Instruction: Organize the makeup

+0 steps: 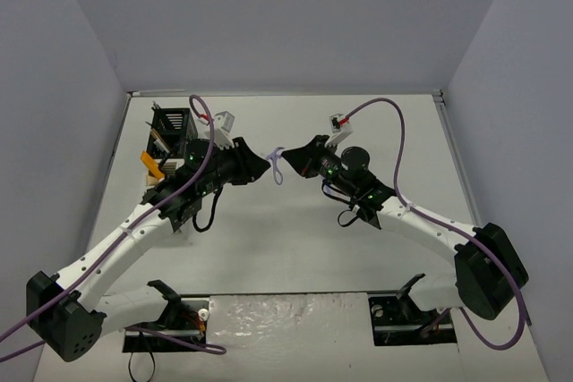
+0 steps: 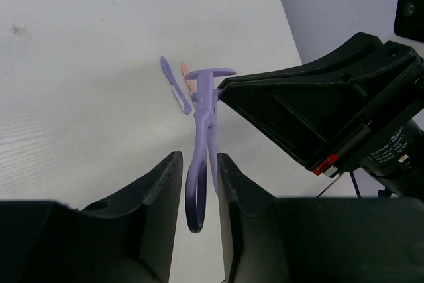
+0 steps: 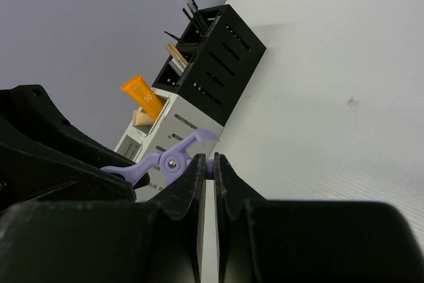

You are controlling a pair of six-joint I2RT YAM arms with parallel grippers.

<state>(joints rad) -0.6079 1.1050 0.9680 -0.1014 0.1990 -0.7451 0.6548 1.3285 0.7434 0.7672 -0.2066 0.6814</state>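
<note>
Position of purple looped tool [image 1: 277, 165]: held off the table [image 1: 295, 248] at mid-width, between the two grippers. In the left wrist view the tool [image 2: 202, 137] has its long axis running up the frame. The finger loops are at the low end, and the curved cross-piece at the top end points toward the right gripper [image 2: 222, 87].

Right gripper [image 3: 209, 162]: fingers clenched on the tool [image 3: 165, 160] just beside its pivot rivet, with almost no gap between them.

Left gripper [image 2: 199, 158]: fingers sit on either side of the loop shank with a narrow gap. Whether they press on it cannot be told.

In the top view the left gripper [image 1: 260, 165] and right gripper [image 1: 294, 160] face each other tip to tip.

Other items:
- Rack [image 3: 205, 64], black upper part and white lower part, stands at the far left of the table [image 1: 175, 127].
- Orange tube [image 3: 144, 94] leans in a white compartment, marked "50".
- Pencils and brushes [image 3: 192, 14] stand in the black compartments.
- Two small sticks lie side by side on the table — one purple [image 2: 176, 89], one pinkish [image 2: 188, 76].

White lettering on the right arm shows in the left wrist view but is not legible.

Surface: white with a faint grain. Walls [image 1: 286, 15]: plain grey — purple cables [image 1: 403, 131] loop above both arms.
</note>
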